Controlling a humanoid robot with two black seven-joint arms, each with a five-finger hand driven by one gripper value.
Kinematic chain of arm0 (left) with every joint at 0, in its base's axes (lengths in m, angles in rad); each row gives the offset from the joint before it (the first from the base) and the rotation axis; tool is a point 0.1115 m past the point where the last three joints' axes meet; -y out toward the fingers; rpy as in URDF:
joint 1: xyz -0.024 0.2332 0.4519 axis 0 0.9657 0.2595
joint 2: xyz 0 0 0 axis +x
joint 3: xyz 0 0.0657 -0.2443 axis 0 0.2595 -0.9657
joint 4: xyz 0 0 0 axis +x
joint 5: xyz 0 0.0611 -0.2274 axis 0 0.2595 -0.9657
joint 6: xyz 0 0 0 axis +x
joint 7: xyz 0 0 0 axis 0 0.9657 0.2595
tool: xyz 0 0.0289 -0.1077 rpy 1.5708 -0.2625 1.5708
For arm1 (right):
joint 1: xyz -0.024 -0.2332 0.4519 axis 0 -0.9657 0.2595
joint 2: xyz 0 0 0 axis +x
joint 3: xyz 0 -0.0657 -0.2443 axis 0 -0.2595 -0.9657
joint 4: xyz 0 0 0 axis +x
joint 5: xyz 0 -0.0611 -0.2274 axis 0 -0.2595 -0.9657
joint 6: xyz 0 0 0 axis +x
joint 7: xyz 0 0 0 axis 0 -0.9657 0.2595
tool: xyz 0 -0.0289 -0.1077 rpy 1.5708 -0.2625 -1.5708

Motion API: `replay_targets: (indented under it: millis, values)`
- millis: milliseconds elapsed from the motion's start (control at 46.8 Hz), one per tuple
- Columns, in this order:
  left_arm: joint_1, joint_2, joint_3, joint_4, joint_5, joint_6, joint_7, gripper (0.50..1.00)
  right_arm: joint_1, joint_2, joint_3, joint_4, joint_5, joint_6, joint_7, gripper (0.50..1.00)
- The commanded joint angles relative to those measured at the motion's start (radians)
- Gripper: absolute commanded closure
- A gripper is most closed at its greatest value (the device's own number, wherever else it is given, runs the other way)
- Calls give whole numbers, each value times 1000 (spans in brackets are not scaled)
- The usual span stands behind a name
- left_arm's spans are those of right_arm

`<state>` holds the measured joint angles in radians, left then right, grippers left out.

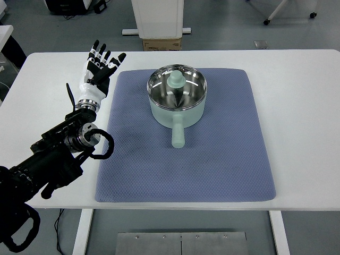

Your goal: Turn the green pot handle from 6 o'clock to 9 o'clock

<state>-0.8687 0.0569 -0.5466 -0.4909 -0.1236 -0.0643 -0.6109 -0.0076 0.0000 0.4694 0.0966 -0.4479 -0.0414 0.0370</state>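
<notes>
A white table (pixel 297 106) on a grey floor carries a blue mat (pixel 223 159), the green pot (pixel 177 95) on its far middle, handle (pixel 178 133) pointing toward the robot, while the left hand (pixel 98 69) hovers open-fingered beside the mat's left edge.

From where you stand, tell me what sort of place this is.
Probably a robot test lab: a white table on a grey floor, a pot staged on a blue mat, and castors of wheeled equipment behind.
</notes>
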Motion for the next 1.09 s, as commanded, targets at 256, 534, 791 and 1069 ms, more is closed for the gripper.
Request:
replay_targets:
  millis: [256,534,791,1069]
  values:
    - [-10,49,1,2,119,-25,0,500,0,0,0,0,0,0,0,500]
    - [-32,155,4,0,205,-97,0,500,0,0,0,0,0,0,0,500]
    - [-79,233,10,2,426,-111,0,500,0,0,0,0,0,0,0,500]
    - [-124,248,11,-14,671,-120,0,500,0,0,0,0,0,0,0,500]
